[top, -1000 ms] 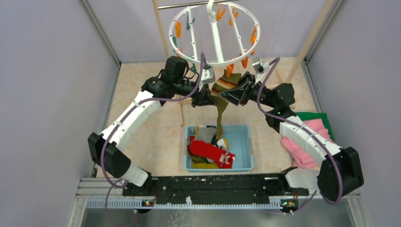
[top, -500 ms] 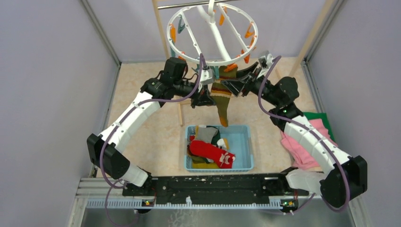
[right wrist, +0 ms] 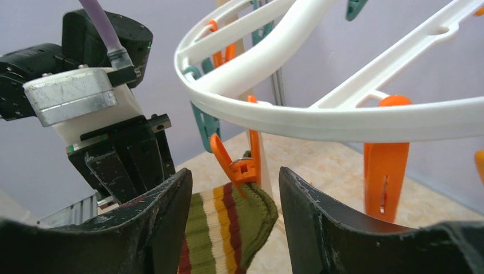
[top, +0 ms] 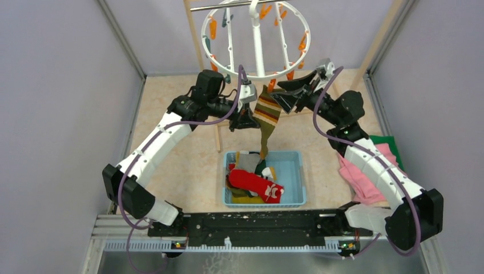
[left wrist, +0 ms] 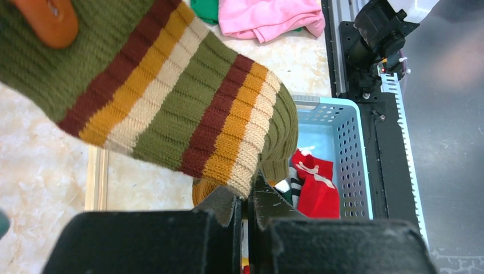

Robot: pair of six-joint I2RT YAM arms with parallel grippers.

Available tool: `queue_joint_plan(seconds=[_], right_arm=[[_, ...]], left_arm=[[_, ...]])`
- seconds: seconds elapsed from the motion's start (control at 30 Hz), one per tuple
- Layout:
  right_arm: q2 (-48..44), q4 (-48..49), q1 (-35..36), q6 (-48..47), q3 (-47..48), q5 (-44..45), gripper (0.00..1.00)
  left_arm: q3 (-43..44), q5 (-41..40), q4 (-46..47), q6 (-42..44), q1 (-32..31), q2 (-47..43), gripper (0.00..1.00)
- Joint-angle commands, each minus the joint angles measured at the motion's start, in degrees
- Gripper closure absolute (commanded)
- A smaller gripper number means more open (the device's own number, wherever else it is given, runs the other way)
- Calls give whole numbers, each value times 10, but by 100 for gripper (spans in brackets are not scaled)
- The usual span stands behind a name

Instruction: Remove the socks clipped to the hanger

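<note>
The task looks almost done. A blue basket (top: 301,180) sits at the centre of the counter (top: 182,154) and holds removed socks: a red sock (top: 251,184) on top, a grey sock (top: 246,161) at its 11 o'clock, and mustard and dark pieces underneath. One striped sock (top: 266,111) is left on the hanger (top: 258,48), which hangs at 12 o'clock in the top view. This sock hangs from an orange clip (right wrist: 237,165) at the ring's 6 o'clock edge, and its toe trails down toward the basket's far rim.

The left gripper (top: 246,119) is at the sock's 9 o'clock. In its wrist view the fingers are drawn together, and the sock's edge runs into the seam between them, so it appears to be pinching the sock's middle. The right gripper (top: 285,98) is at the sock's 2 o'clock. Its fingers are spread wide on either side of the clip and press nothing. What appears to be left is to squeeze that clip, free the sock and drop it in the basket.

Several things cannot be settled:
- The ring's far edge and the hook are cut off at the top of the frame. The other clips look bare, including the ones visible at the far edge.
- The buried socks cannot be counted.
- Whether the toe touches the basket is unclear.
- The left wrist view crops the clip, so how deeply it bites the sock is not visible.

Pink and green cloths (top: 365,171) lie at 3 o'clock, away from the work.
</note>
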Motion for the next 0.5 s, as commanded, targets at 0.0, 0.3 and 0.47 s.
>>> queue_joint_plan(seconds=[0.0,0.3,0.47], right_arm=[[-3,64,-5,28,4,-24,43],[48,119,12,56,43,-32,43],[54,122,18,43,39,-21,44]], left_arm=[[-6,25,10,-1,1,-21,100],[-15,27,17,-10,1,-24,100],[-22,31,16,-9,0,-27,100]])
